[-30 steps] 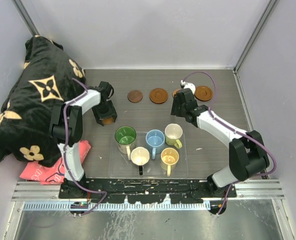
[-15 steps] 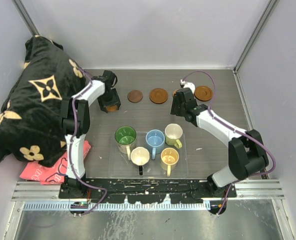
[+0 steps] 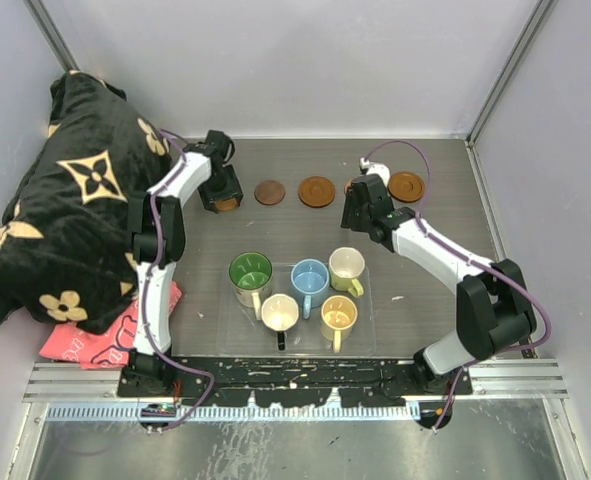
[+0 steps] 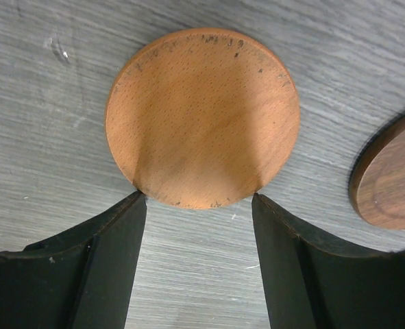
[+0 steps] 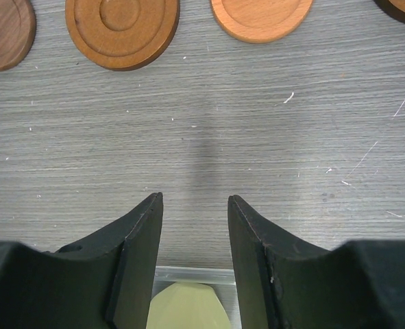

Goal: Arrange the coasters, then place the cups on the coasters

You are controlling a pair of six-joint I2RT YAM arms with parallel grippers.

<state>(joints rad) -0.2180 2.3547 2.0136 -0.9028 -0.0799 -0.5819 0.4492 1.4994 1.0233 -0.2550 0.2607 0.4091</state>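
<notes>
**A:** What does our left gripper (image 4: 199, 199) hold?

**B:** Its jaws are about half open, and they press from both sides on the near edge of the pale coaster (image 4: 202, 116). We cannot tell if this disc rests on the table (image 3: 435, 240) or is a little above it. It is at the far left of the table. The dark brown coaster (image 4: 390, 178) lies just beside it on the right, not touching.

**A:** And our right gripper (image 5: 195, 199)?

**B:** Its jaws stand apart with a narrow gap, and we hold nothing there. The table, the tray's edge and part of the cream cup show between them. It hangs over the table just beyond the clear tray (image 5: 188, 274), behind the cream cup (image 5: 185, 308). Beyond it we see the ringed coaster (image 5: 122, 27) and the orange coaster (image 5: 260, 15), side by side.

**A:** Where are the cups?

**B:** All five stand together on the tray. The green cup (image 3: 250, 270), the blue cup (image 3: 310, 275) and the cream one are behind. The white-inside cup (image 3: 279, 311) and the yellow cup (image 3: 339, 314) are in front. None is on a coaster.
</notes>
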